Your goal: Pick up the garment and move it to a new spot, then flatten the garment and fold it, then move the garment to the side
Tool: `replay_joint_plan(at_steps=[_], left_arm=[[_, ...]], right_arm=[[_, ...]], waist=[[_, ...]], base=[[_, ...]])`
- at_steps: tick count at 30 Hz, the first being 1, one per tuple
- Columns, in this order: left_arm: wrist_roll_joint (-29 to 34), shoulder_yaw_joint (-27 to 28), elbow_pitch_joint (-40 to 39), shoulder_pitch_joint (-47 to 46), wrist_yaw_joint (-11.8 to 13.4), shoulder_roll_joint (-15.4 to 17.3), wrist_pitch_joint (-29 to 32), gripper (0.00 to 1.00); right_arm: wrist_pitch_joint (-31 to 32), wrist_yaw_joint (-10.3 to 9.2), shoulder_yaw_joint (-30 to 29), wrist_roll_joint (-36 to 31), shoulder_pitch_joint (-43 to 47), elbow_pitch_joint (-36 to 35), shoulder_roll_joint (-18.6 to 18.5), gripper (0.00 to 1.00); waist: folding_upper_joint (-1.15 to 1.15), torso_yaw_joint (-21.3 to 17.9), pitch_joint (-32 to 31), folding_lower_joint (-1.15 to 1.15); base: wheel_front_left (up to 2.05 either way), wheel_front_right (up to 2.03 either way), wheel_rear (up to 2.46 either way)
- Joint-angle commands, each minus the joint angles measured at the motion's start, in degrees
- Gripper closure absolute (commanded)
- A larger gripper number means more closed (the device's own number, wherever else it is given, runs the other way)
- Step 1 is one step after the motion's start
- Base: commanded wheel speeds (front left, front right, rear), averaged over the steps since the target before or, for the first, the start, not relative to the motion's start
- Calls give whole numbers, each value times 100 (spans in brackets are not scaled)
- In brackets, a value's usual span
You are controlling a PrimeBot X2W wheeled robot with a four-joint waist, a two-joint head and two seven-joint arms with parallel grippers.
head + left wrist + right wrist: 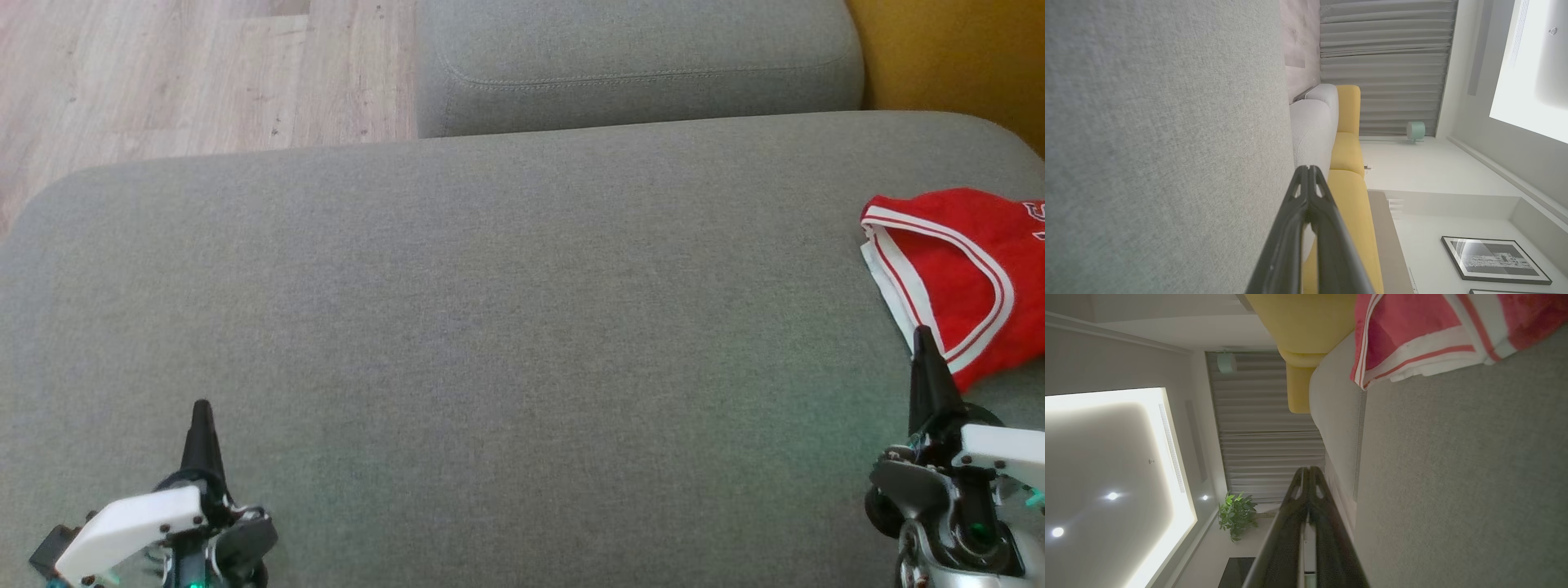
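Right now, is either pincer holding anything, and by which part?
Nothing is held. The left pincer and right pincer are both shut on empty air; the red jersey lies loose on the grey sofa cushion, beyond the right pincer's tips.

Grey sofa (506, 310) w/ wood floor (163, 73), curtains (1384, 61).

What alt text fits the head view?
A red jersey with white trim lies at the right edge of a grey sofa seat. The left hand and right hand sit low in view, both shut and empty, the right one near the jersey.
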Motion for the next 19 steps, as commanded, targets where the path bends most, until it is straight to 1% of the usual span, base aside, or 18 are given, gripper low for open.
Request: replay_joint_plan(at_steps=[1,19], left_arm=[[-31,235,-208,-274,-38,30,41,100],[-32,235,-209,-274,-38,30,41,100]], right_arm=[[34,-4,118,39,-101,-234,-24,100],[34,-4,119,39,-101,-234,-23,100]], waist=[[0,0,0,0],[0,0,0,0]], base=[[0,0,0],[0,0,0]])
